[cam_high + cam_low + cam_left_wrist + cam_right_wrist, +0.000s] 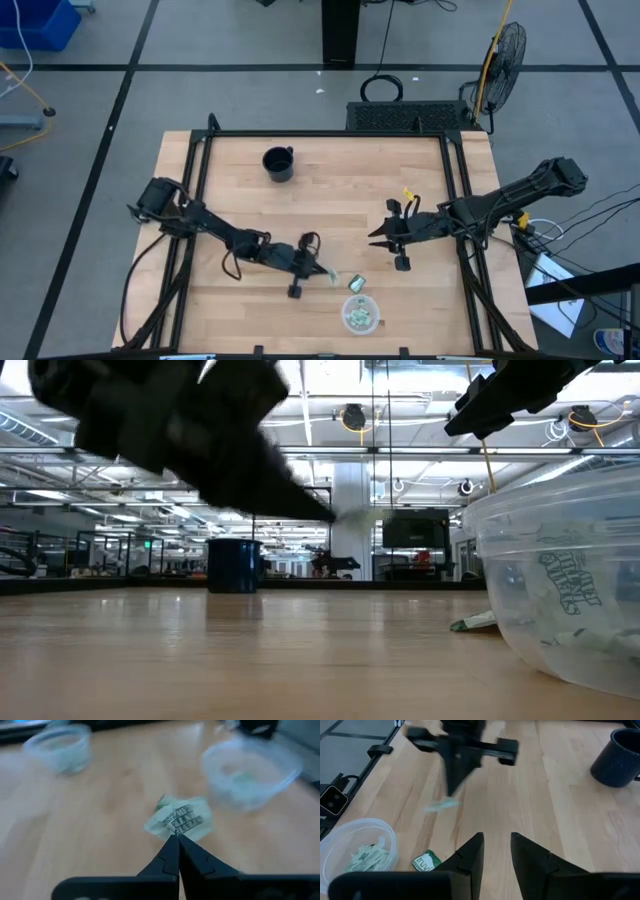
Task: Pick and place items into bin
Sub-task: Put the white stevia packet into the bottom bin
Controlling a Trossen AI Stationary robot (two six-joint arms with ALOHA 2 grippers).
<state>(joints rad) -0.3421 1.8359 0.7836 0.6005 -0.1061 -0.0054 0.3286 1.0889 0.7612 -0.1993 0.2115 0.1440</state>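
My left gripper point(322, 269) is shut on one pale green and white packet point(180, 820), just left of the clear plastic bin point(360, 313). The bin holds several packets point(367, 855). Another green packet point(355, 285) lies flat on the table between the gripper and the bin, also seen as the packet point(426, 862) in the right wrist view. My right gripper point(495, 845) is open and hovers over the table right of centre point(380, 237), touching nothing. In the low view my left gripper point(325, 512) is blurred and well above the tabletop. My left gripper pinches the packet between its two fingertips point(172, 845), at the packet's near edge point(176, 833). The crumpled packet sticks out beyond the tips. In the right wrist view the packet point(440, 806) hangs just below the finger ends, clear of the table.
A black mug point(278, 163) stands toward the table's far side, left of centre, away from both arms. The bin point(560, 590) sits close to the near edge. Black frame rails point(195, 200) run along the table's left, right and far sides. Bare wood lies between the grippers.
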